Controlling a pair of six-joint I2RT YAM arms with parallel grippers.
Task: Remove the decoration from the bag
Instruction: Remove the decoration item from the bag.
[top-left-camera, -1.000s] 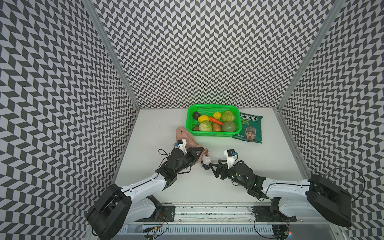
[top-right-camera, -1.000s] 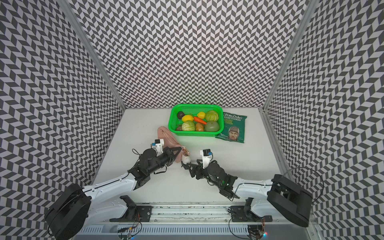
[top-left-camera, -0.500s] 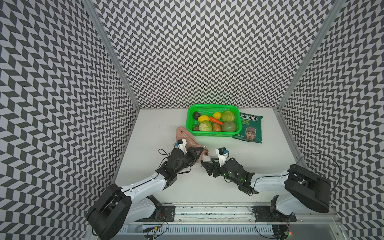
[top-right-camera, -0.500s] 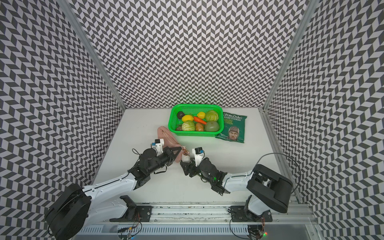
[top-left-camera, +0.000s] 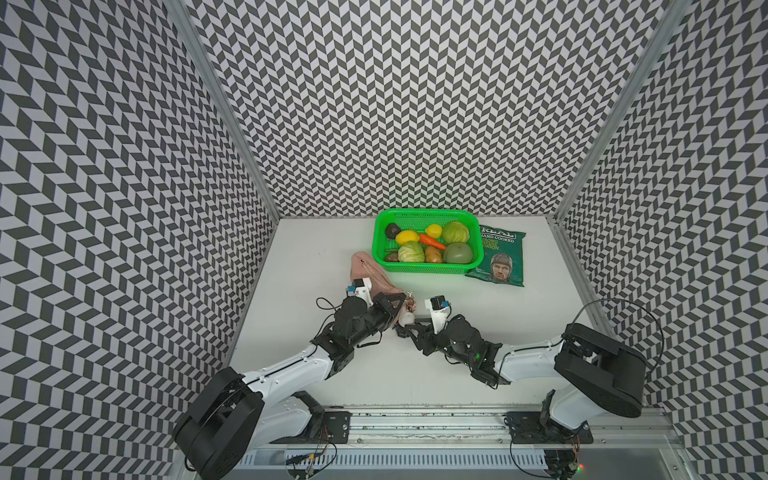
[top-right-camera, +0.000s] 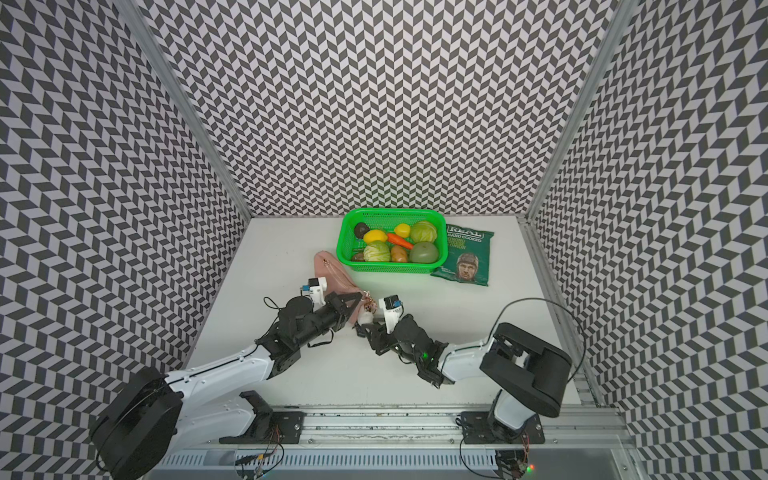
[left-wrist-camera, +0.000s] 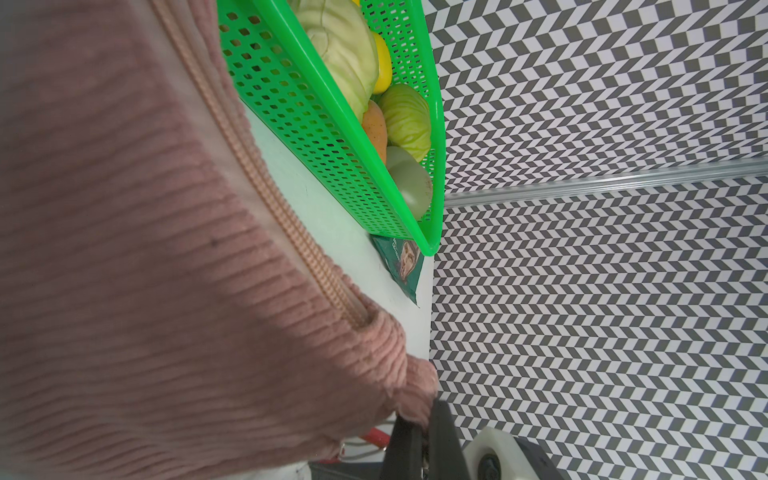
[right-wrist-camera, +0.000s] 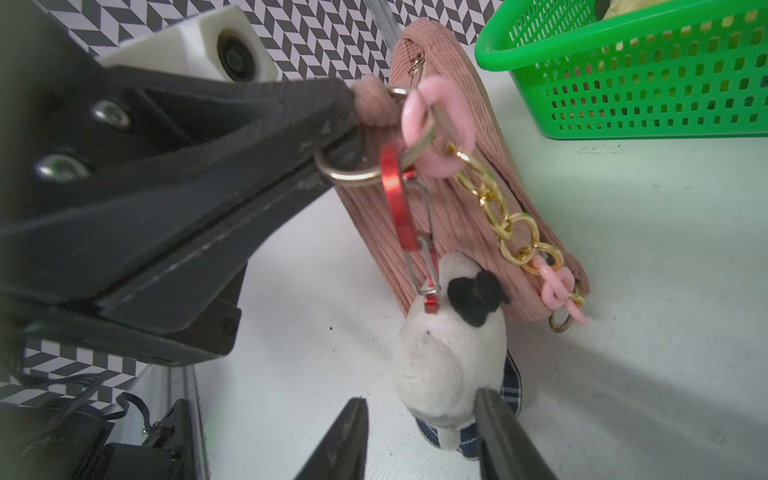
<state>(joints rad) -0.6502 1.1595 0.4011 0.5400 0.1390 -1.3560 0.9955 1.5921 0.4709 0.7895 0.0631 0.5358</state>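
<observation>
My right end effector (right-wrist-camera: 419, 399) is half open around the decoration (right-wrist-camera: 449, 353), with one finger touching it and nothing gripped yet. It dangles off the bag (top-left-camera: 370, 274) by its ring (right-wrist-camera: 347, 178), mid-frame in a top view. My left end effector (right-wrist-camera: 351, 118) is clamped on that bag's corner.

A small white plush charm (right-wrist-camera: 451, 357), black-patched, is hung by a red metal clasp (right-wrist-camera: 395, 199) from a dusty-pink corduroy pouch (right-wrist-camera: 469, 208), whose tab is clamped in the left gripper (right-wrist-camera: 353, 118). The charm is flanked by the parted fingers (right-wrist-camera: 503, 432) of the right gripper (right-wrist-camera: 419, 397), one touching it.
</observation>
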